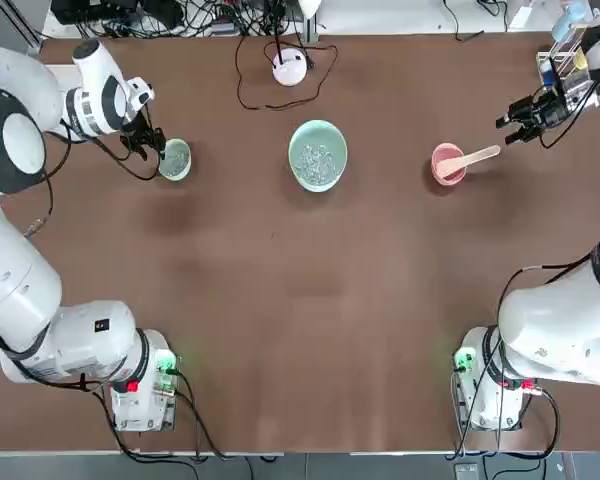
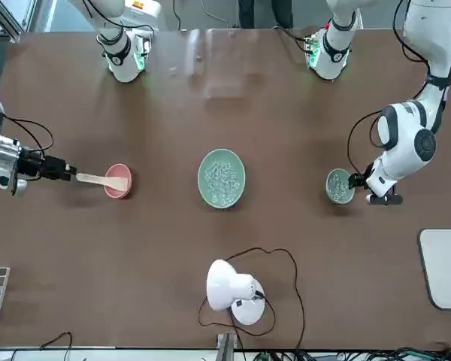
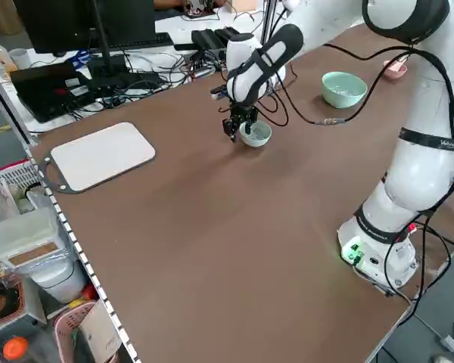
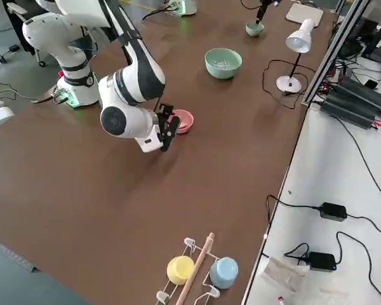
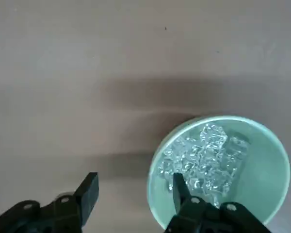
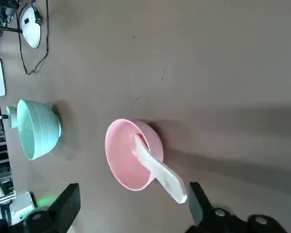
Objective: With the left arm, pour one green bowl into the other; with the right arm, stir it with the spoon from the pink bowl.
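left hand (image 5: 131, 194) straddles the near rim of the small green bowl (image 5: 218, 170), one finger inside, one outside, parted and not yet clamped: set up for a rim pinch to pour into the wide mint bowl (image 1: 317, 154), well beyond it on the worktop (image 1: 280, 300). right hand (image 6: 131, 204) spread wide, empty, the wooden spoon (image 6: 160, 170) handle pointing between its fingers from the pink bowl (image 6: 128, 155), ready for pickup.

Left arm (image 3: 408, 151): white, base at the table's near corner, reaching over the brown table (image 3: 212, 227).
Left gripper (image 3: 234, 130): pointing down at the small green bowl's rim.
Small green bowl (image 3: 256, 134): on the table, under the gripper.
Large green bowl (image 3: 343, 88): farther along, well apart from the small one.
Pink bowl (image 3: 396, 69): farther still, partly hidden.
White board (image 3: 102, 154): flat near the table's edge.
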You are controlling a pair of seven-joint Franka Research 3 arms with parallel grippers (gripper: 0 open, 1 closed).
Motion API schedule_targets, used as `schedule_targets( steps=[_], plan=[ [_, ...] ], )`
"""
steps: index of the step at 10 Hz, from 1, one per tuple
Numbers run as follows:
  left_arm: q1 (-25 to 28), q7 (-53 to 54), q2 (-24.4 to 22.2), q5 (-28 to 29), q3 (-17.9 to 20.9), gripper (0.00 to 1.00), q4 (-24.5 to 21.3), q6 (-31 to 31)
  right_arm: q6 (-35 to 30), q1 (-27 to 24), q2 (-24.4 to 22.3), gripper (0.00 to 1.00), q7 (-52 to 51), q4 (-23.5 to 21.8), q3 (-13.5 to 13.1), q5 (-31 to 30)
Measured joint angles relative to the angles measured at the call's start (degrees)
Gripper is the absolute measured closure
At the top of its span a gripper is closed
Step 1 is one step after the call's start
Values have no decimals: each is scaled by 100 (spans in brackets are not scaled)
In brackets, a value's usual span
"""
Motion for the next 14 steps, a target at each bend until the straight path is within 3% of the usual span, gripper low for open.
schedule_targets(
  steps=[6,7,9,10,14],
  plan=[
    [14,126,183,-45,-86,52,15,147,-92,-308,476,5,-261,-20,-7,-1],
    [15,130,183,-93,-86,68,19,147,-92,-307,538,7,-342,-20,10,-1],
    [17,218,182,-573,-91,83,51,149,-92,-307,637,12,-513,-19,31,3],
    [19,257,182,-736,-92,96,57,151,-92,-308,664,17,-537,-15,32,4],
    [19,424,149,-809,-104,96,101,155,-477,-318,671,29,-701,40,34,228]
  ],
)
